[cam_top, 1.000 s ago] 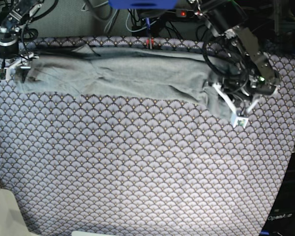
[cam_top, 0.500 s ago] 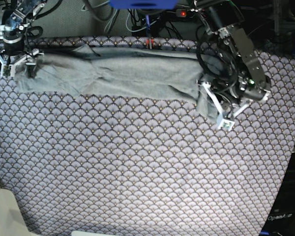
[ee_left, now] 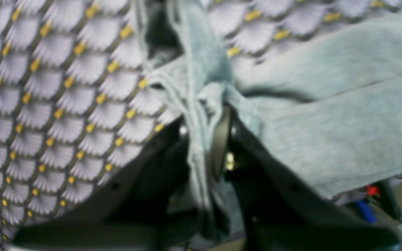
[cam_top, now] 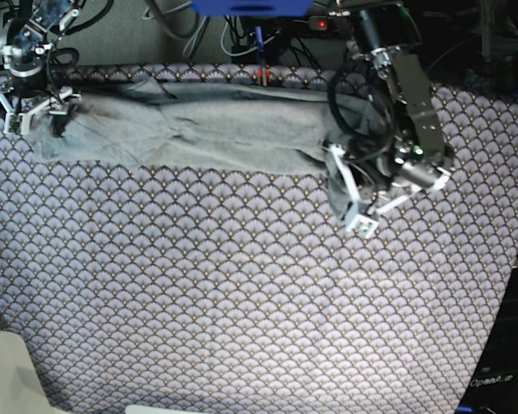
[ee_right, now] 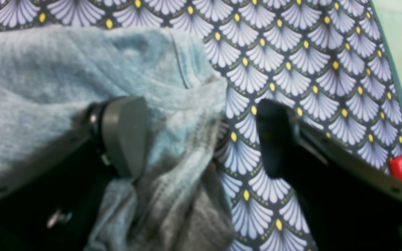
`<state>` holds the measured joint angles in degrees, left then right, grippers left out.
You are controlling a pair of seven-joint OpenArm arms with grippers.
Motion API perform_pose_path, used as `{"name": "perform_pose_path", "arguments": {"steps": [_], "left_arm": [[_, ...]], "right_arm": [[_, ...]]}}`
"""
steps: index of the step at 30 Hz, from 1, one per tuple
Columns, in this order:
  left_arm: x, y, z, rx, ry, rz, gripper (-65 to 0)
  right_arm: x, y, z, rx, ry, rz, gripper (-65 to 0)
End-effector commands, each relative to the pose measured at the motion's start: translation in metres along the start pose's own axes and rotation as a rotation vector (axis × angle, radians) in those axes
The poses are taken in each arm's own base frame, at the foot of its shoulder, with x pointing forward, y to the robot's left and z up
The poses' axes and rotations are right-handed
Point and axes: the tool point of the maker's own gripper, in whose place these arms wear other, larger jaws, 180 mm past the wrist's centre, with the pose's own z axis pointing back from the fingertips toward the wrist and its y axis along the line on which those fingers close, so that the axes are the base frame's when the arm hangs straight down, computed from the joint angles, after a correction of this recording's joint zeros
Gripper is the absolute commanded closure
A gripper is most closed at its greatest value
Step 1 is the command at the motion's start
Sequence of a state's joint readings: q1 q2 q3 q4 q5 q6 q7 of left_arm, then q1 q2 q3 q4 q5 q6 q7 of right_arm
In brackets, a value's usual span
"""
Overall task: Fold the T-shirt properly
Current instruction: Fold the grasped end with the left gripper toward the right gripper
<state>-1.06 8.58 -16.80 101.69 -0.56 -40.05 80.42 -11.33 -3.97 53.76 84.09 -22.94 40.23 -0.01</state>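
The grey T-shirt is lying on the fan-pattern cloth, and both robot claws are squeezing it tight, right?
Not quite. Only the left gripper is squeezing the T-shirt, with a bunch of fabric pinched between its jaws. The right wrist view shows the right gripper wide open: one finger rests against the shirt's edge, the other stands apart over the patterned cloth. The shirt does lie on that cloth.

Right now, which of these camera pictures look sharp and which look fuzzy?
Left wrist view: soft all over, the T-shirt pinched in the left gripper smeared and the dark fingers near the lens blurred. Right wrist view: the patterned cloth is crisp, while the nearby open right gripper and grey fabric are fuzzy. Base view: evenly lit, fairly sharp, slightly grainy, edges bowed.
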Motion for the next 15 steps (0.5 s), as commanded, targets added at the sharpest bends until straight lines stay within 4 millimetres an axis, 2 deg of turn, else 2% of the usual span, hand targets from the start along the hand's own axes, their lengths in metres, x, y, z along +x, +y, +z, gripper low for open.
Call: {"name": "perform_pose_path", "arguments": {"steps": [1,3,6,15], "left_arm": [[0.017,-0.013,0.003,-0.023,-0.048,-0.04,0.0],[0.025,-0.03,0.001,-0.05,-0.053,-0.101,0.0],[0.022,-0.049,0.0,-0.081,-0.051,-0.148,0.0],[0.023,-0.061,0.027,-0.053,-0.14,-0.174,0.0]], "right_arm": [[0.007,-0.005,0.001,-0.012,-0.022,0.011,-48.4],[0.007,-0.005,0.001,-0.012,-0.024,0.011,-48.4],[0.008,-0.006,0.001,-0.013,-0.024,0.012,-48.4],[0.008,-0.007,0.001,-0.013,-0.025,0.013,-48.4]]}}
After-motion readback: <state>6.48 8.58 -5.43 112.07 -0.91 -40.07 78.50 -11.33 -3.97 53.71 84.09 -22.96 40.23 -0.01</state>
